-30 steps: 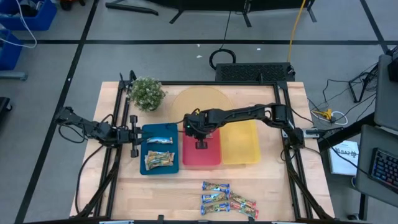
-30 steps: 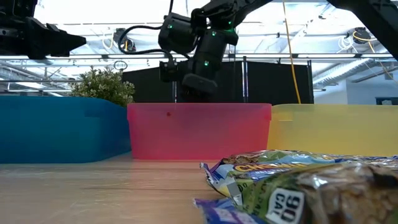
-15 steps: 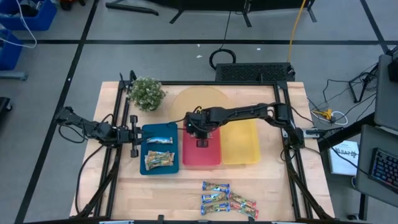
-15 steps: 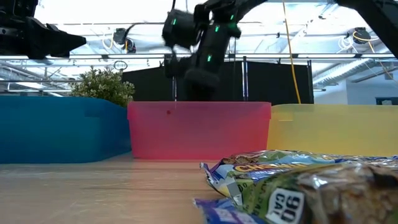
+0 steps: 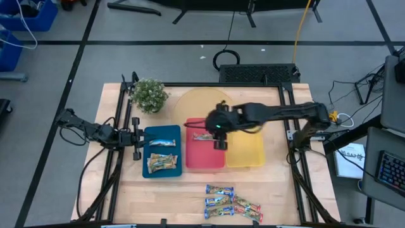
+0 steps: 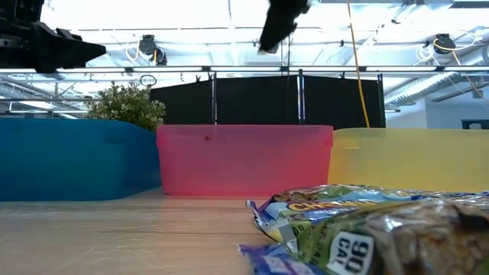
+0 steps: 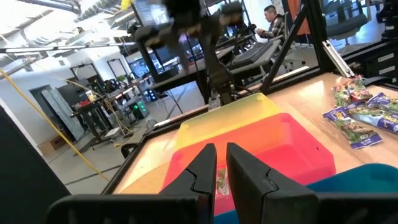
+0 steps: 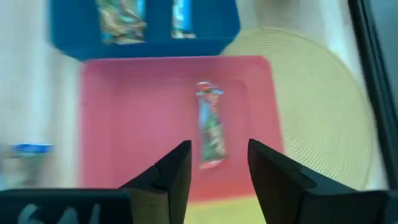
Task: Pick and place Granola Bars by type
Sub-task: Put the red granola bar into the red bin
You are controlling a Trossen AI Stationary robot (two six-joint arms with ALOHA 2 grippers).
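While open, the right end effector (image 8: 217, 171) hovers over a red-and-green bar (image 8: 210, 133).

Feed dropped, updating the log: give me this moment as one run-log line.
right gripper: open, above red tray | red-and-green bar: lying in red tray | left gripper: waiting beside blue tray | loose bars: on table's front

The wooden table (image 5: 158, 190) carries three trays side by side: a red tray (image 5: 204, 155) just beneath the right gripper (image 5: 219, 145), a blue tray (image 5: 163, 152) toward the left gripper (image 5: 137, 137), a yellow tray (image 5: 245, 149) opposite. Loose Granola Bars (image 5: 231, 204) lie near the front edge; a potted plant (image 5: 149, 95) and round mat (image 5: 199, 104) sit behind.
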